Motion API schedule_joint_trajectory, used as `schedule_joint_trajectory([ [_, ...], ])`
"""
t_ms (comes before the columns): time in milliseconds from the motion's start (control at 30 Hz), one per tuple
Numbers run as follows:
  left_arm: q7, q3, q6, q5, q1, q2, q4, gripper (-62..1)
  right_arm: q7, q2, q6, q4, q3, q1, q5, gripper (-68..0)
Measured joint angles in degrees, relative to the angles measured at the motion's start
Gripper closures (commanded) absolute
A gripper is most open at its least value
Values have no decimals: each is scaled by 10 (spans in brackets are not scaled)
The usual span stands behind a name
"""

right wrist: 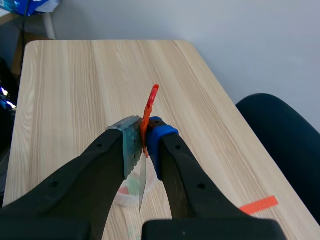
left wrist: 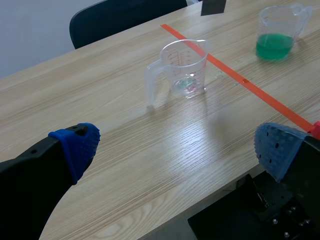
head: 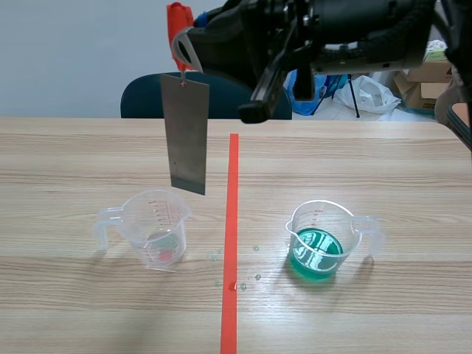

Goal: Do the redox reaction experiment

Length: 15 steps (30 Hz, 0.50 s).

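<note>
The right tool (right wrist: 142, 145) is closed on a red clip (right wrist: 150, 102), which is pinched between its two pads. From that clip a metal plate (head: 186, 133) is hung by its top edge. The plate's long axis is held upright with a slight tilt, and its lower edge is moving well above the rim of the clear cup (head: 155, 228), a little toward the tape line (head: 233, 206). In the right wrist view the plate is seen edge-on, with the clear cup beyond it, so a shift across and then a descent is judged to be what the next move calls for. The plate is not yet centred over the mouth.

The cup of green liquid (head: 321, 240) is set well apart on the worktop (head: 74, 162), on the far side of the tape line, handle turned outward. The right arm, raised across the top, is the one engaged. The left tool (left wrist: 177, 147) is spread wide, nothing is held in it, and it is kept low and well back from both cups.

The plate is seen as a flat, dull grey, rectangular sheet. The clear cup is marked in red, with only a little liquid at its bottom. A few droplets (head: 240, 284) are scattered by the tape line.
</note>
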Motion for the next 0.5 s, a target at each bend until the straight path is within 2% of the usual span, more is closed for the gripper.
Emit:
schedule_joint_trajectory([
  [167, 0, 0, 0, 0, 0, 0, 0, -623, -24, -41, 0, -38, -38, 26, -2, -6],
  [500, 0, 0, 0, 0, 0, 0, 0, -623, -30, -110, 0, -86, -91, 66, -16, -6],
])
